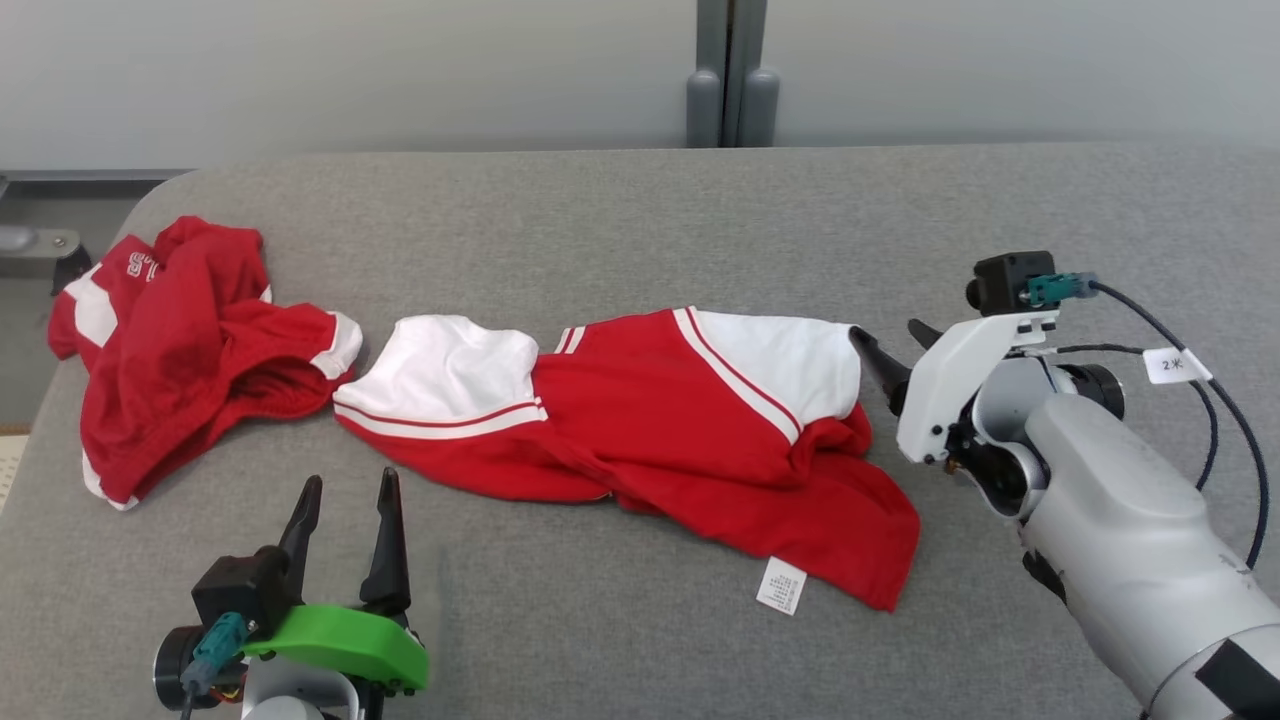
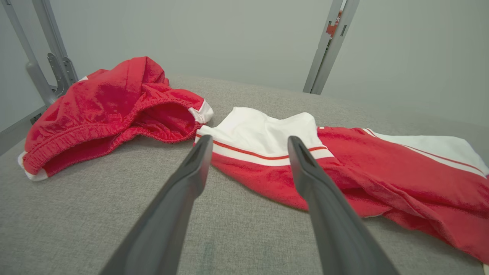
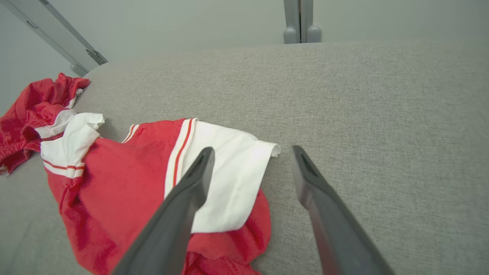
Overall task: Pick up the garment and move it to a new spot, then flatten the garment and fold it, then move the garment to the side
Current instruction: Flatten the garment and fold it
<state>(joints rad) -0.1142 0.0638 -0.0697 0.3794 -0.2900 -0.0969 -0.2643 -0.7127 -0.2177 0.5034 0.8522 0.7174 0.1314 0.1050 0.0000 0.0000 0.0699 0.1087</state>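
Head view shows the crumpled red jersey [image 1: 690, 420] with white sleeves lying across the middle of the grey padded table [image 1: 640, 220], red shorts [image 1: 190, 350] just beside its left end, while the left gripper [image 1: 350, 478] and right gripper [image 1: 887, 332] gape empty.

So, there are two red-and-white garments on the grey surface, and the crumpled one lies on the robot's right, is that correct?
Not quite: the crumpled garment lies on the robot's left, not its right, as the head view shows. The rest holds: it and the middle garment, both red-and-white, lie on the grey surface.
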